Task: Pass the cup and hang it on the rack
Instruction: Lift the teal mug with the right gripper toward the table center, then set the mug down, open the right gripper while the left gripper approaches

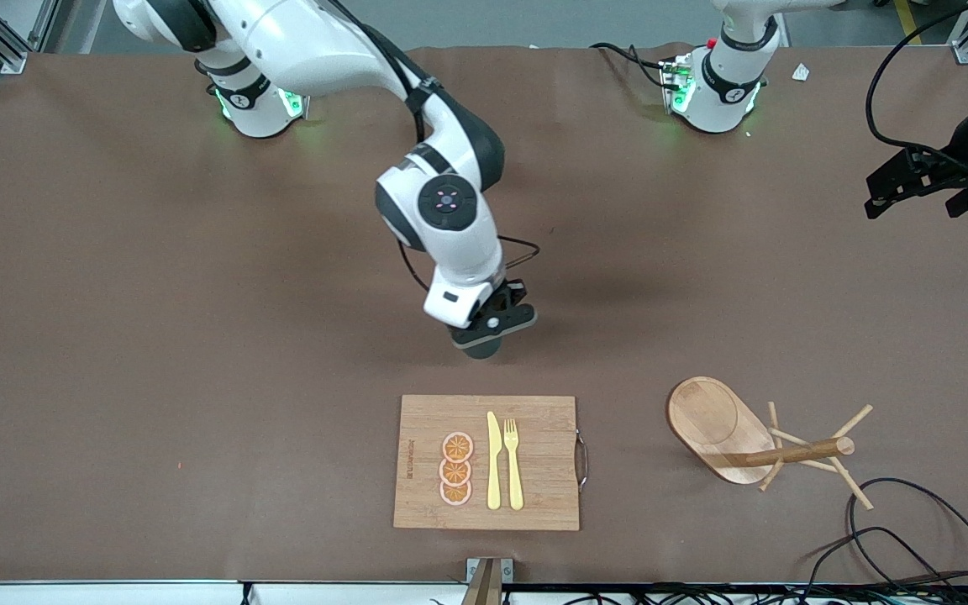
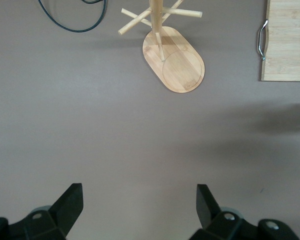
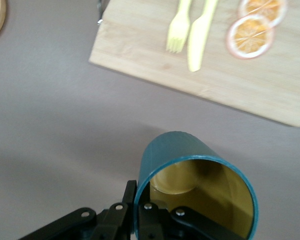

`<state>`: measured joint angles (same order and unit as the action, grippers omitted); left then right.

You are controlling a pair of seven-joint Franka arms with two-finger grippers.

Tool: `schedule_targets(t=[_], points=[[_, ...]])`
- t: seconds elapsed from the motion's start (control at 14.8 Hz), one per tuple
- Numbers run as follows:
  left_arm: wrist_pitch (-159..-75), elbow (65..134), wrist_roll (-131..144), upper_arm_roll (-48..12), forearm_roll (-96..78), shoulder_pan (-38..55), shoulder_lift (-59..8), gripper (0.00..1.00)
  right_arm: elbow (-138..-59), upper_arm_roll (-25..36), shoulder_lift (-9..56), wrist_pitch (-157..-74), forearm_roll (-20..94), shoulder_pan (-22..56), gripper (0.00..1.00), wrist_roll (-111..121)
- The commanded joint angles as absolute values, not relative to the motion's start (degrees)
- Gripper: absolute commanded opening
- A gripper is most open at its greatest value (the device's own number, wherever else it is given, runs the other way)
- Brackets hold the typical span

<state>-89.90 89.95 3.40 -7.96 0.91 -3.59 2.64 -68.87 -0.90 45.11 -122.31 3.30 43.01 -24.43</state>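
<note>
The dark teal cup (image 1: 481, 347) with a mustard-yellow inside hangs in my right gripper (image 1: 486, 334) over the middle of the table, well above the brown mat. In the right wrist view the fingers (image 3: 132, 196) pinch the cup's (image 3: 185, 150) rim wall, one inside and one outside; its handle is hidden. The wooden rack (image 1: 753, 445) with oval base and thin pegs stands toward the left arm's end, near the front camera; it also shows in the left wrist view (image 2: 174, 55). My left gripper (image 1: 904, 189) waits open and empty (image 2: 140, 200), high over the mat at that end.
A bamboo cutting board (image 1: 534, 496) with orange slices, a yellow knife and a fork lies nearer the front camera than the cup, beside the rack. It shows in both wrist views (image 2: 285, 55) (image 3: 155, 60). A black cable (image 1: 912, 521) loops near the rack.
</note>
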Motion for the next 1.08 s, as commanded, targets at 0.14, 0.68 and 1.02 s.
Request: schedule_targets(t=[0.14, 0.68, 1.02], points=[[-89.7, 88.6, 2.5, -8.0, 0.3, -3.9, 1.8, 1.00, -62.7, -1.0, 52.5, -123.3, 3.9, 45.4, 0.02, -29.8], [-89.7, 88.6, 2.5, -8.0, 0.3, -3.9, 1.8, 1.00, -62.8, -1.1, 55.1, -126.3, 4.0, 45.6, 0.40, -33.9], [-91.8, 88.7, 5.5, -8.8, -0.9, -2.8, 0.5, 1.00, -62.8, -1.0, 52.0, -125.7, 4.6, 44.3, 1.00, -34.1]])
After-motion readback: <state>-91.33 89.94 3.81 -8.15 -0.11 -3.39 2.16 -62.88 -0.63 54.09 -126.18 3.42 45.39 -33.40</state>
